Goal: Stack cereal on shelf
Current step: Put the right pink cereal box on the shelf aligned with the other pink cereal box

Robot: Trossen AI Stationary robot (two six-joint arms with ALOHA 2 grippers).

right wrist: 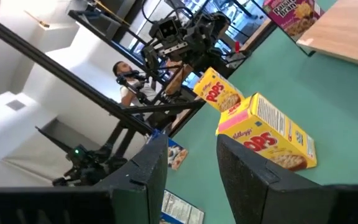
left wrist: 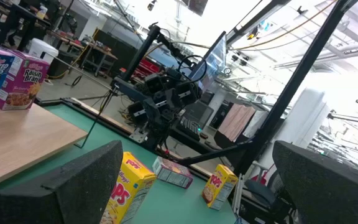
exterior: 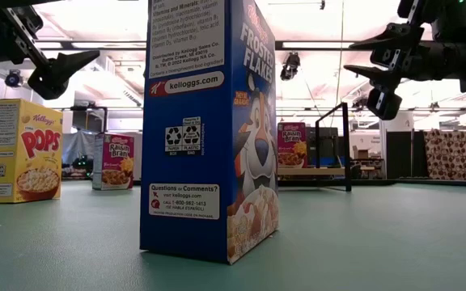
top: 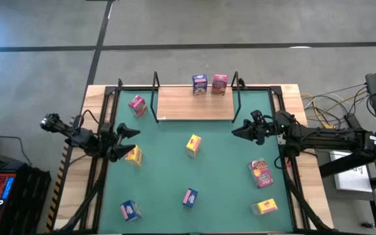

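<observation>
Green mat [top: 220,170] on a wooden table, workshop beyond. We count two cereal boxes already on the shelf [top: 194,104], a blue box [top: 200,84] and a pink box [top: 219,83] side by side at its far edge; seven lie scattered on the mat, one pink box [top: 138,105] just left of the shelf. We judge the stacking barely begun. The left gripper [top: 128,142] hovers released beside a yellow box [top: 134,155], likely its next pick. The right gripper [top: 237,131] hangs partly open and empty near the shelf's right corner. The low and wrist views read the labels; the right wrist view alone shows a person behind the rig.
</observation>
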